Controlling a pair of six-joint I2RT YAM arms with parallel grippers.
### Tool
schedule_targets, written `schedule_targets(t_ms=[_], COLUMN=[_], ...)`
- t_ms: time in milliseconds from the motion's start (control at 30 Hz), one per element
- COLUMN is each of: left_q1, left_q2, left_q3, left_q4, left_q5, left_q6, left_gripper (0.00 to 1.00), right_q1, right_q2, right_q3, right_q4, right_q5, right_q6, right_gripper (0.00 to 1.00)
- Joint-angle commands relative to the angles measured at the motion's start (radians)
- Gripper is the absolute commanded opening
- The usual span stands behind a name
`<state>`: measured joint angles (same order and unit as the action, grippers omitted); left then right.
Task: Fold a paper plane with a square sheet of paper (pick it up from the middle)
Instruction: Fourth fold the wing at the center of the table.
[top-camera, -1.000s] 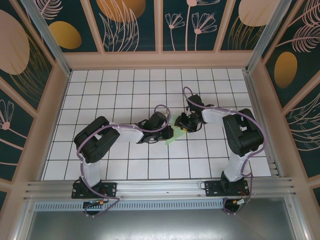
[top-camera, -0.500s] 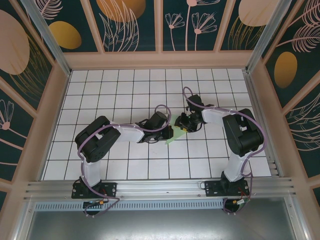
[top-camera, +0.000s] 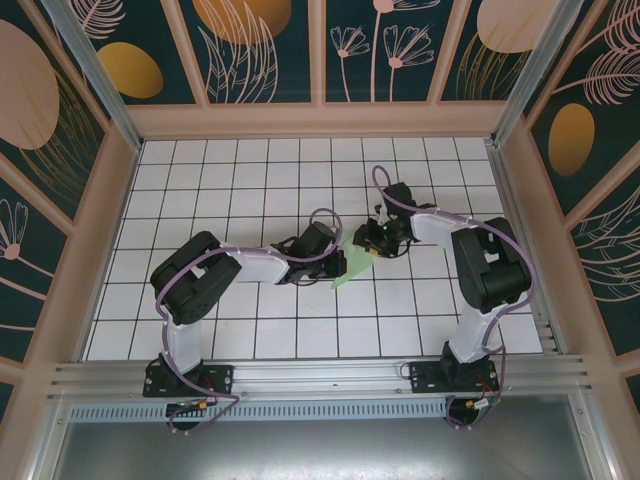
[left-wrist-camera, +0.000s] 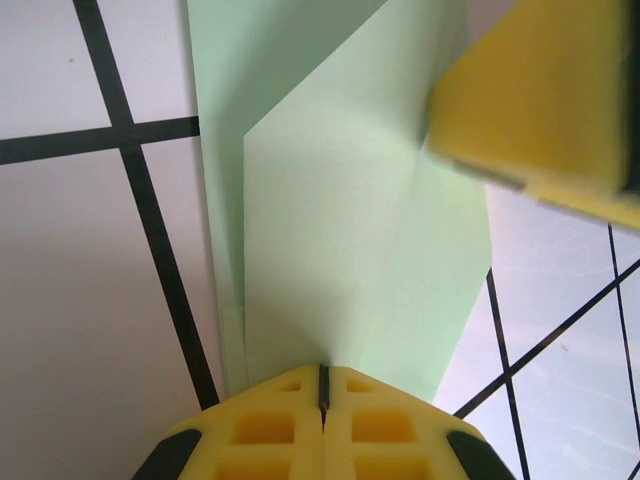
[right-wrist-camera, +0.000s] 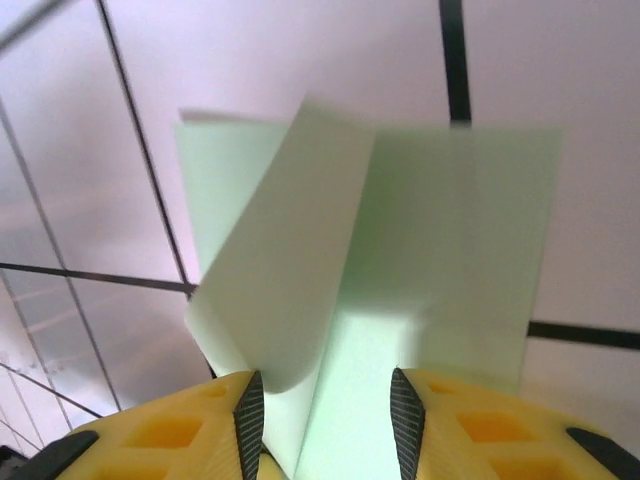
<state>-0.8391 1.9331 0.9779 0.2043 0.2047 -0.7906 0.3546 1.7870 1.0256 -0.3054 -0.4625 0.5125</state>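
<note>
The pale mint-green sheet of paper (top-camera: 343, 270) lies folded and creased on the white grid table, its point toward the near side. My left gripper (top-camera: 338, 263) is shut on the paper's edge; in the left wrist view its yellow fingertips (left-wrist-camera: 322, 385) pinch the paper (left-wrist-camera: 340, 250) at a crease. My right gripper (top-camera: 371, 243) meets the paper from the far right. In the right wrist view its jaws (right-wrist-camera: 325, 400) stand open astride the paper (right-wrist-camera: 450, 230), and a lifted flap (right-wrist-camera: 280, 280) curls against the left pad.
The white tiled table (top-camera: 250, 190) is ringed by tan walls (top-camera: 320, 120). An aluminium rail (top-camera: 320, 375) runs along the near edge by both arm bases. A yellow finger of the right gripper (left-wrist-camera: 540, 90) shows in the left wrist view, close above the paper.
The left gripper's jaws have closed fully on the paper. The right arm's wrist has shifted slightly toward the far right, and the paper stays in place.
</note>
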Motion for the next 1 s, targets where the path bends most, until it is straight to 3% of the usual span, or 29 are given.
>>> schedule_targets(t_ms=[0,67,300,433,967], left_q1=[-0.005,-0.006,-0.005,-0.004,-0.006], left_q2=[0.058,0.056,0.056,0.055,0.053], left_q3=[-0.012,-0.012,0.018,0.020,0.014], left_q4=[-0.123,-0.123,-0.138,-0.142,-0.171], left_q5=[0.005,0.004,0.002,0.002,0.002], left_q6=[-0.006,-0.007,0.000,0.002,0.006], left_gripper=[0.00,0.00,0.00,0.00,0.00], right_q1=[-0.012,-0.011,0.025,0.036,-0.004], right_q2=[-0.086,-0.106,-0.064,-0.027,0.083], right_q3=[0.004,-0.035,-0.087,-0.102,-0.091], right_q4=[0.061,0.115,0.184,0.195,0.195], right_q5=[-0.067,-0.124,-0.171,-0.177,-0.153], right_q6=[-0.072,-0.068,-0.058,-0.060,-0.114], right_gripper=[0.43,0.42,0.11,0.03,0.01])
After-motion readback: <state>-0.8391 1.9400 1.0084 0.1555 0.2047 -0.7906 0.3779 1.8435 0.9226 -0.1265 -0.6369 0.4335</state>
